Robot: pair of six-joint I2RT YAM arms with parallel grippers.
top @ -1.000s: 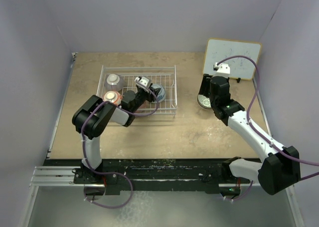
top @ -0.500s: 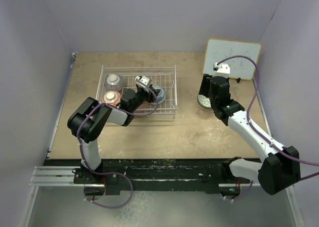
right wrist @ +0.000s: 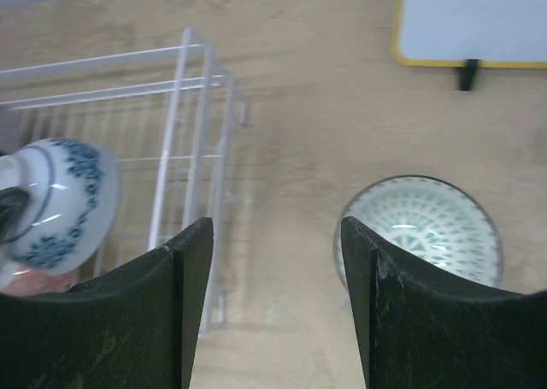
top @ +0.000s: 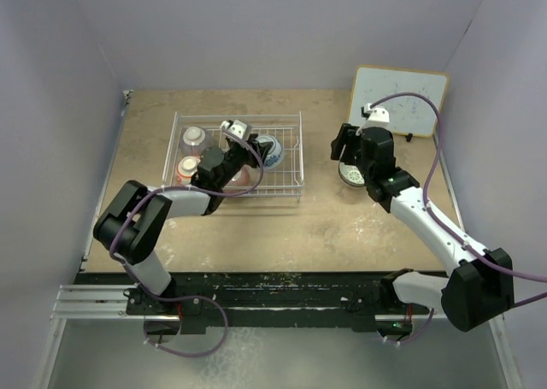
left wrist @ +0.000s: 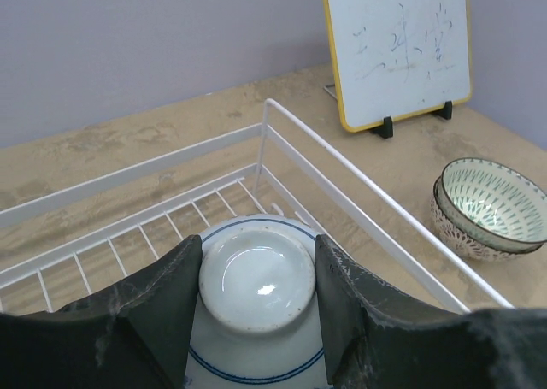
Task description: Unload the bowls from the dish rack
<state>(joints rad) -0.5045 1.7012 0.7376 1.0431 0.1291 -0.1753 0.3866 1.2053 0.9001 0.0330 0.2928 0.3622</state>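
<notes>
The white wire dish rack (top: 286, 171) stands left of centre. My left gripper (top: 259, 148) is shut on the foot of a blue-and-white bowl (top: 272, 152), holding it tipped on its side over the rack's right end. In the left wrist view both fingers (left wrist: 162, 299) clamp the bowl's foot ring (left wrist: 256, 286). A grey bowl (top: 194, 137) and an orange-and-white bowl (top: 187, 167) sit upside down at the rack's left end. My right gripper (top: 341, 145) is open and empty, just left of two stacked green-patterned bowls (top: 353, 176) on the table. The held bowl also shows in the right wrist view (right wrist: 64, 197).
A white board with a yellow frame (top: 399, 101) stands at the back right, behind the stacked bowls (right wrist: 419, 226). The rack's right rim (left wrist: 342, 171) lies between the held bowl and the stack (left wrist: 487, 205). Grey walls close the sides and back.
My left arm has stretched out and carried the blue-and-white bowl almost straight up. My right gripper has shifted left, off the stacked bowls.
</notes>
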